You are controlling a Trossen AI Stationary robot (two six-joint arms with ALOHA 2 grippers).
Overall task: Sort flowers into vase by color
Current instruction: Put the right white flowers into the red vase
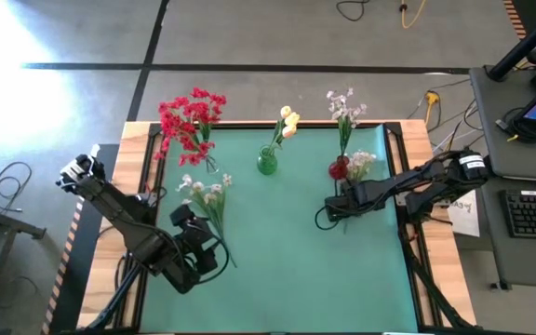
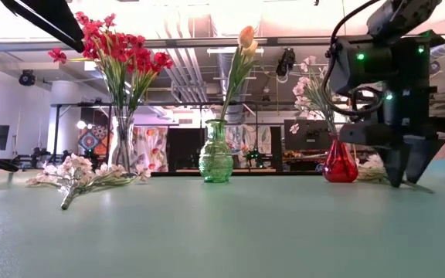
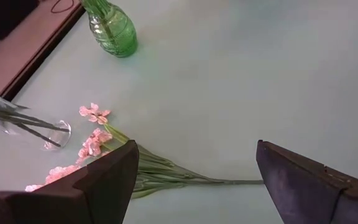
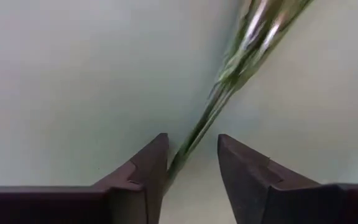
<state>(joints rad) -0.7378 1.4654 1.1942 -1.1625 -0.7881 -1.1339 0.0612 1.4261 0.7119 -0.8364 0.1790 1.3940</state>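
Observation:
On the green mat stand a clear vase (image 1: pixel 210 164) of red flowers (image 1: pixel 191 116), a green vase (image 1: pixel 267 164) with cream-yellow buds (image 1: pixel 288 122), and a red vase (image 1: pixel 339 169) with a white-pink spray (image 1: pixel 344 110). Another white-pink spray (image 1: pixel 207 195) lies flat at the left. My left gripper (image 3: pixel 197 171) hovers open over its stem (image 3: pixel 229 182). A further spray (image 1: pixel 360 165) lies beside the red vase. My right gripper (image 4: pixel 192 163) points straight down at the mat, its fingers open a narrow gap on either side of that spray's stem (image 4: pixel 219 96). My right gripper stands from above with its fingers across the stem, which lies on the mat. The stem's lower part (image 4: pixel 178 155) runs close along the inner face of one finger (image 4: pixel 151 168); I cannot tell whether they touch.
Bare mat (image 1: pixel 296 270) stretches across the table's near half. The red vase (image 2: pixel 340 164) stands just beyond my right gripper (image 2: pixel 406 176). A wooden border (image 1: pixel 417 140) and black rails frame the mat; a desk with a keyboard (image 1: pixel 533 212) sits to the right.

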